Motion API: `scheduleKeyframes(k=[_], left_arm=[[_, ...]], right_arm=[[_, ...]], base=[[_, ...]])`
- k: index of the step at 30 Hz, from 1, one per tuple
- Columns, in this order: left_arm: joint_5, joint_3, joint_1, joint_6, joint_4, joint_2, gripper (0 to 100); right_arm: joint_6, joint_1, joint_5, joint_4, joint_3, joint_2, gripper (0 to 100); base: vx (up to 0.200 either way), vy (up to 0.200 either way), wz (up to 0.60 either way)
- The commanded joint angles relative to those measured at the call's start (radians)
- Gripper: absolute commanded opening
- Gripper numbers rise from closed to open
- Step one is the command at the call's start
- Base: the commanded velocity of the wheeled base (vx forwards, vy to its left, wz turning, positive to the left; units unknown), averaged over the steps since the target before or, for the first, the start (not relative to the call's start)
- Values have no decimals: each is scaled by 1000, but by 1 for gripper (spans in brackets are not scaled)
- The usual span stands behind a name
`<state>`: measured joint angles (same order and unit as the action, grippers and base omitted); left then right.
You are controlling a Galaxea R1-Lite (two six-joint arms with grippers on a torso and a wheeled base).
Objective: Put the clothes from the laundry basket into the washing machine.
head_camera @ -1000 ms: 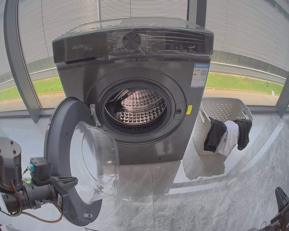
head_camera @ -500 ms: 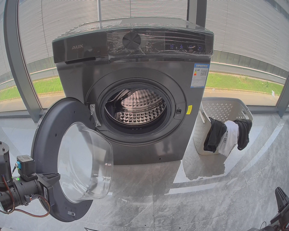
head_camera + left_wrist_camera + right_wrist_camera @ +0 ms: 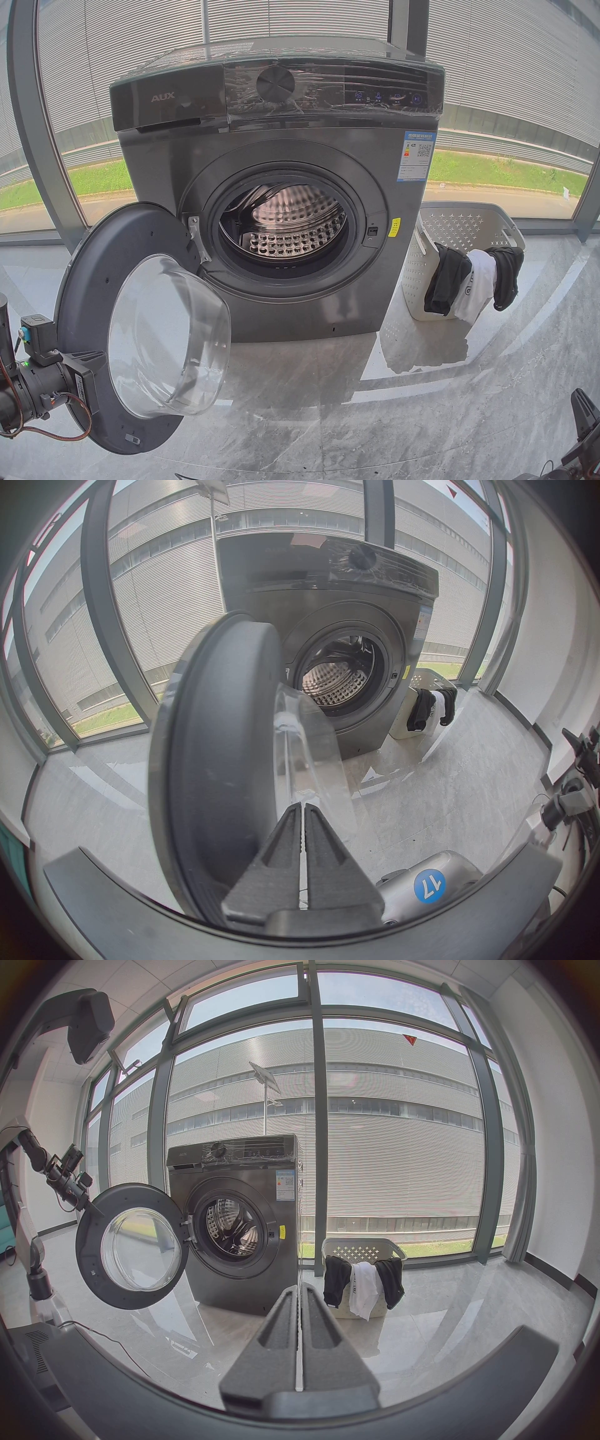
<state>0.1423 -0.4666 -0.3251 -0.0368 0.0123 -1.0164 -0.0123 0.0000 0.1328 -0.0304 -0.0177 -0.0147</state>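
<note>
The grey washing machine stands with its drum showing and its round door swung out to the left. My left gripper sits at the door's outer left rim with its fingers shut together beside the rim, nothing between them. A white laundry basket stands right of the machine, with black clothes and a white garment draped over its front rim. My right gripper is shut and empty, well back from the basket and low at the right.
Tall windows with grey frames run behind the machine. Polished grey floor lies open in front of the machine and basket. A white wall is off to the right.
The door has swung further open to the left, and my left gripper has moved left with its rim. The basket, the clothes and the right arm have stayed put.
</note>
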Motion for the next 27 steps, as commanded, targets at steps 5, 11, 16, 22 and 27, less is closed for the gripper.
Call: scheduleKeyframes(k=[5,11,16,22,27], left_arm=[[2,0,5,-18,1,2,0],[5,2,3,-18,8,7,0],[0,-4,0,-17,12,21,0],[-3,-4,-3,-17,14,58,0],[-17,-15,-45,-14,34,104,0]], right_arm=[[-1,0,1,0,10,15,0],[-1,0,2,0,10,15,0],[-1,0,2,0,10,15,0],[-1,0,4,0,10,15,0],[-1,0,4,0,10,15,0]], base=[[0,200,0],[0,200,0],[0,0,0],[0,0,0],[0,0,0]])
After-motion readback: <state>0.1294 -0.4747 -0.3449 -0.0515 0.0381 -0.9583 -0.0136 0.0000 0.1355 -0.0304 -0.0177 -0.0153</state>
